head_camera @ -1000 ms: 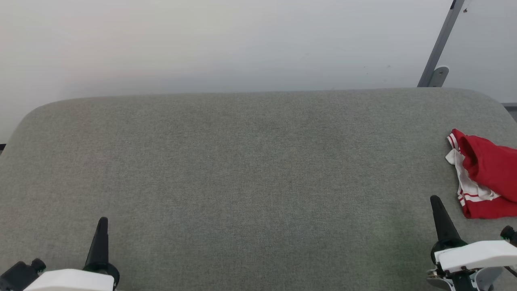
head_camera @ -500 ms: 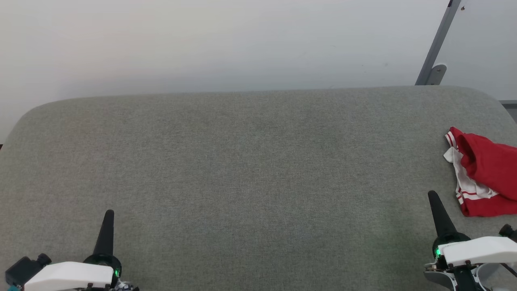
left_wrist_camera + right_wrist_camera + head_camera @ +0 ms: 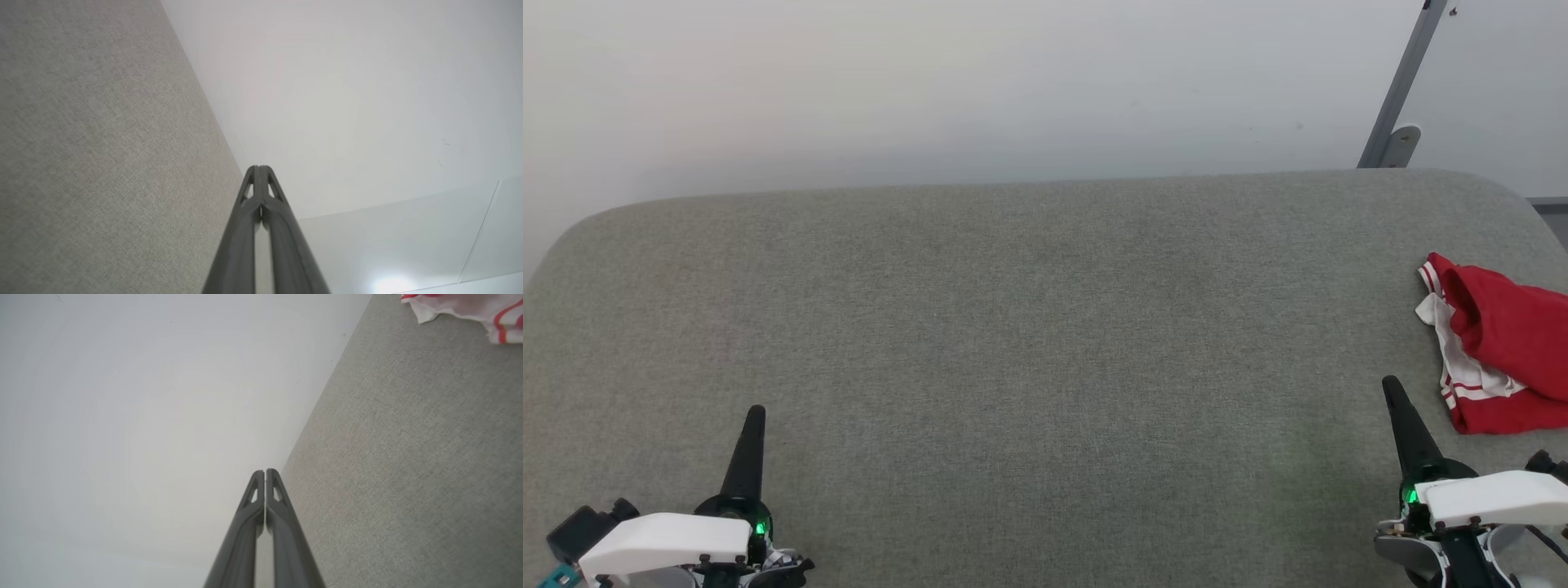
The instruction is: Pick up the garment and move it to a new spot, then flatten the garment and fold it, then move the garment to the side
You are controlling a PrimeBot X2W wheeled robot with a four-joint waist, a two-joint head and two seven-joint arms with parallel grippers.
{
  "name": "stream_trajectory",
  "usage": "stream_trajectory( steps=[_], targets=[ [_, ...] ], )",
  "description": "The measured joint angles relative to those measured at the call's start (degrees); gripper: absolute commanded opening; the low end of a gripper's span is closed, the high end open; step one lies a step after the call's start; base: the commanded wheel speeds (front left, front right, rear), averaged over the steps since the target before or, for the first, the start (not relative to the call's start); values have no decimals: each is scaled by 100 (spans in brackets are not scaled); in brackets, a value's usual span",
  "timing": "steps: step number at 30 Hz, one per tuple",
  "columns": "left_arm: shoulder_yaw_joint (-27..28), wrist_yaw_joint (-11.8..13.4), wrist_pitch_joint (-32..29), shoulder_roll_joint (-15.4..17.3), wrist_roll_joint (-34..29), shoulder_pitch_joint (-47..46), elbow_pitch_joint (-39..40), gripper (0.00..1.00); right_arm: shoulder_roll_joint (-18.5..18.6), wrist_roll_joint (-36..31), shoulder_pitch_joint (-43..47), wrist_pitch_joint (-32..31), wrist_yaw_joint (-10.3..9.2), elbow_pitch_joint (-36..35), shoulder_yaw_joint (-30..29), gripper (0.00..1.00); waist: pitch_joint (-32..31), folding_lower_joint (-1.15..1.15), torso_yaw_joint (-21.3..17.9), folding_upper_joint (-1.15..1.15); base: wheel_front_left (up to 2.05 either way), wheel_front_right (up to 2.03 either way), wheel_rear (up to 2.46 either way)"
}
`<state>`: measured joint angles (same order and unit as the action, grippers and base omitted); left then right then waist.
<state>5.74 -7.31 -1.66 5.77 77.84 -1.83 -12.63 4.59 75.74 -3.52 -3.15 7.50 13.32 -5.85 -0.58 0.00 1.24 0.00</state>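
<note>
**Camera arrangement.** The head view looks forward and down from above onto the grey fabric surface (image 3: 1045, 343) and the pale wall (image 3: 931, 82) behind it, with the left gripper (image 3: 756, 415) and right gripper (image 3: 1390, 385) at its lower corners. Each wrist view sits low and close, sighting along its own pressed-together fingers toward the surface's far edge and the wall, the frame rolled sideways. The garment (image 3: 1507, 343) at the head view's right edge recurs in the right wrist view's upper right corner.

At three o'clock the garment (image 3: 1511, 335) is red with white and red-striped trim; the worktop (image 3: 1013, 327) is heathered grey-green, the wall (image 3: 931, 82) off-white.
</note>
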Motion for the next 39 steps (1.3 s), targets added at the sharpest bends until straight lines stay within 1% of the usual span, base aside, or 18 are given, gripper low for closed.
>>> stream_trajectory(
  steps=[19, 39],
  targets=[
    [35, 0, -246, -155, 733, -196, -75, 0, -81, 843, -127, -175, 0, 27, -32, 0, 35, 0, -58, 0, 0, 0, 0],
    [71, 0, -464, -269, 1359, -380, -138, 0, -154, 1557, -214, -314, 0, 60, -63, 0, 71, 0, -116, 0, 0, 0, 0]
  ],
)
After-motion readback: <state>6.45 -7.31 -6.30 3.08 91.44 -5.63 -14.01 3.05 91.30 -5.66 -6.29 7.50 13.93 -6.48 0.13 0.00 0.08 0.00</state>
